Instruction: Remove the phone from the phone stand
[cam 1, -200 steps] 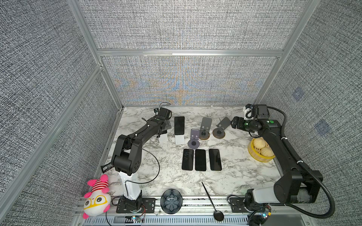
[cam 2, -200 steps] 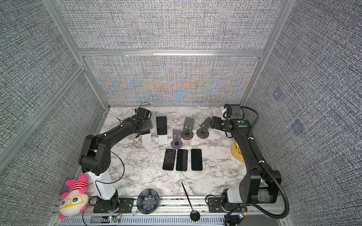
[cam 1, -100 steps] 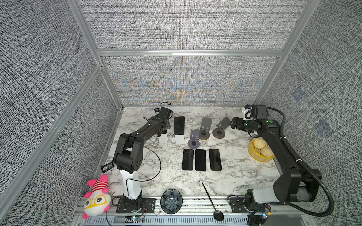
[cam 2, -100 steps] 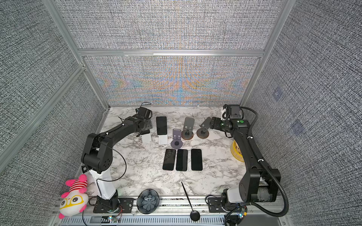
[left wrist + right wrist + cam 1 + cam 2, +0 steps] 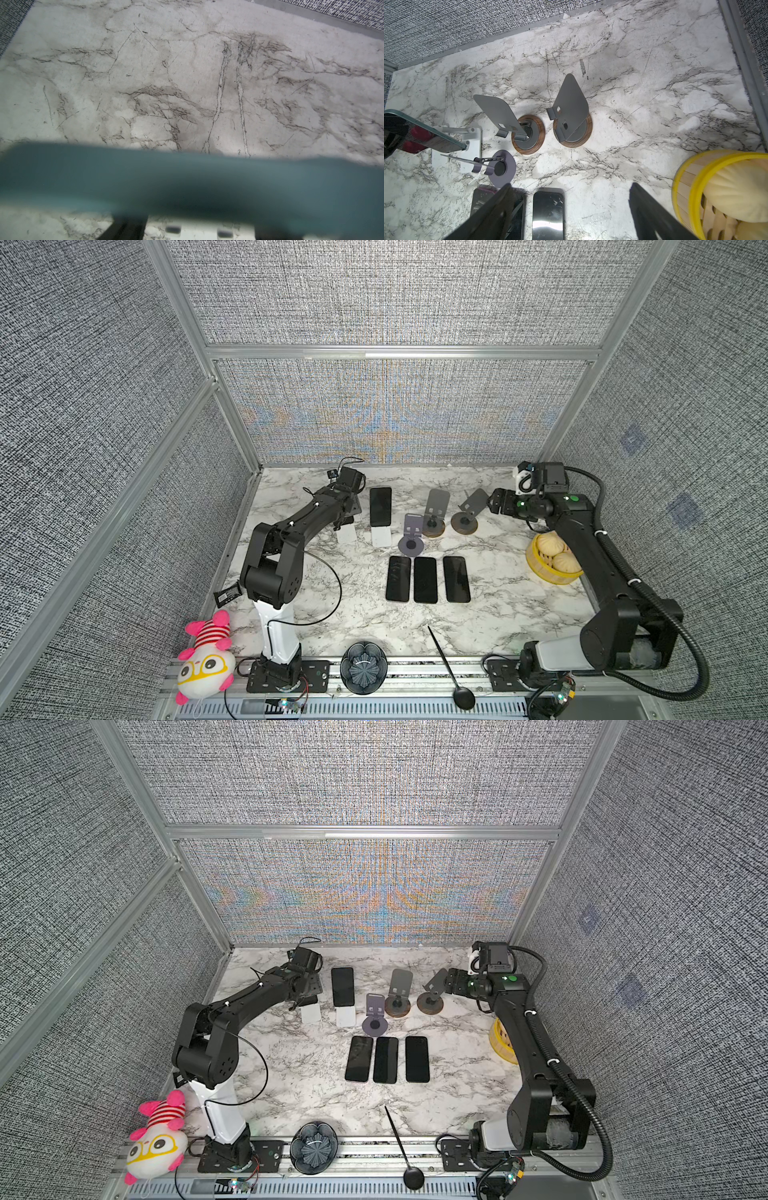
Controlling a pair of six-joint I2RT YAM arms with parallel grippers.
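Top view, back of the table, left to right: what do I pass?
black phone on its white stand, purple stand, wood-base stand, second wood-base stand, right gripper, bun basket

We see two arms of one build. On the left arm [image 5: 307,518] we find matte black links with rounded joint housings, a white column [image 5: 276,635] at the bottom, and a black base plate [image 5: 286,674] under it on a slotted aluminium rail [image 5: 415,672]. A thin black cable [image 5: 340,593] loops beside the column. The right arm [image 5: 590,547] is black as well, with a white lower section [image 5: 557,655], white cable ties [image 5: 598,533], a small green dot [image 5: 574,498] near the wrist, and a thick ribbed black hose [image 5: 696,651] trailing from its base. We note a white-and-black camera block [image 5: 524,479] on that wrist, and flat black fingers [image 5: 492,209] in the right wrist view.
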